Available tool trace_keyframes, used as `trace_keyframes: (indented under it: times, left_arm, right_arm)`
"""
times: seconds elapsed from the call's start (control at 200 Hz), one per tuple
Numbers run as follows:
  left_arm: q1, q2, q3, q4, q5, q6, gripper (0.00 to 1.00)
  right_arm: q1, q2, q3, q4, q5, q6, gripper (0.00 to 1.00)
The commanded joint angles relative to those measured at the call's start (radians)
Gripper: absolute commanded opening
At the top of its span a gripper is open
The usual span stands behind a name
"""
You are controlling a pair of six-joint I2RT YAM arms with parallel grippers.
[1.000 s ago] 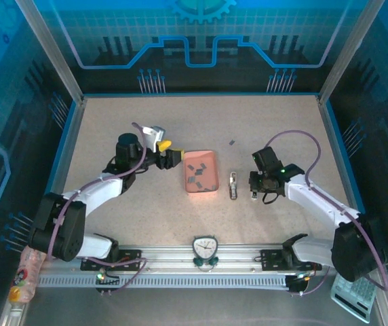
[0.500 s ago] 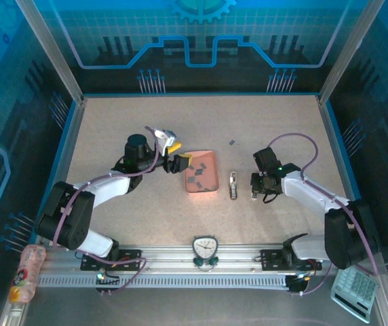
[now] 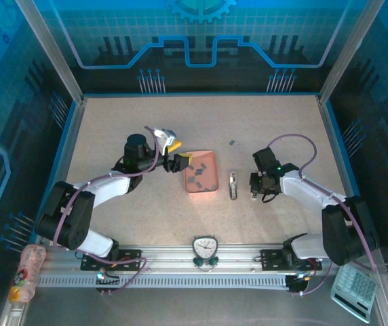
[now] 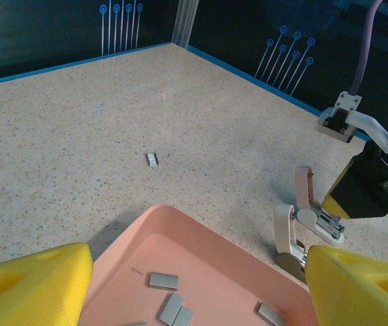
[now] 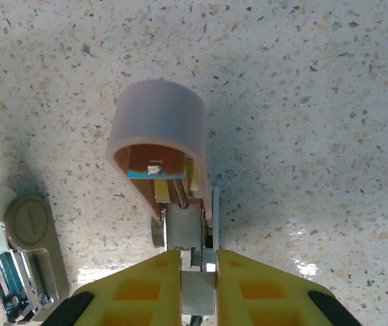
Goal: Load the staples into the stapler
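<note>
Two robot arms work over a speckled worktop (image 3: 275, 122). Near its middle sits a pink tray (image 3: 201, 191) holding several dark grey strips of staples (image 3: 195, 171). One stray strip (image 4: 152, 159) lies on the bare worktop, toward the far edge.

The left hand (image 3: 176, 161) hovers at the tray's left rim with its yellow fingers (image 4: 38, 282) spread wide. It points nearly level, well above the strips.

Just right of the tray, a white stapler (image 3: 233, 185) lies hinged open, its metal channel exposed. Beside it, toward the right edge, the right hand (image 5: 197, 261) pinches a strip of staples at the channel of a second, pale-capped stapler (image 5: 160, 129). The stapler rests on the worktop with the cap tilted up. The hand is probably putting the strip into the open stapler. Whether either channel already holds staples cannot be told.
</note>
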Motion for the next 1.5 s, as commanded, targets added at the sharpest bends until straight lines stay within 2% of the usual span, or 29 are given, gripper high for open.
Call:
trace_keyframes:
  times: [0.0,0.365,0.68,1.496]
  left_arm:
    - [-0.003,0.005,0.011,0.026,0.026,0.028,0.83]
    - [-0.006,-0.003,0.009,0.025,0.025,0.030,0.83]
    - [-0.013,-0.009,0.006,0.023,0.023,0.034,0.83]
    - [-0.020,-0.020,0.004,0.020,0.024,0.039,0.83]
  right_arm:
    - [0.006,0.009,0.004,0.009,0.003,0.024,0.18]
    - [0.052,-0.012,-0.001,0.016,0.053,0.045,0.18]
    - [0.080,-0.080,-0.071,0.077,0.096,0.065,0.17]
    - [0.107,-0.125,-0.094,0.092,0.107,0.059,0.18]
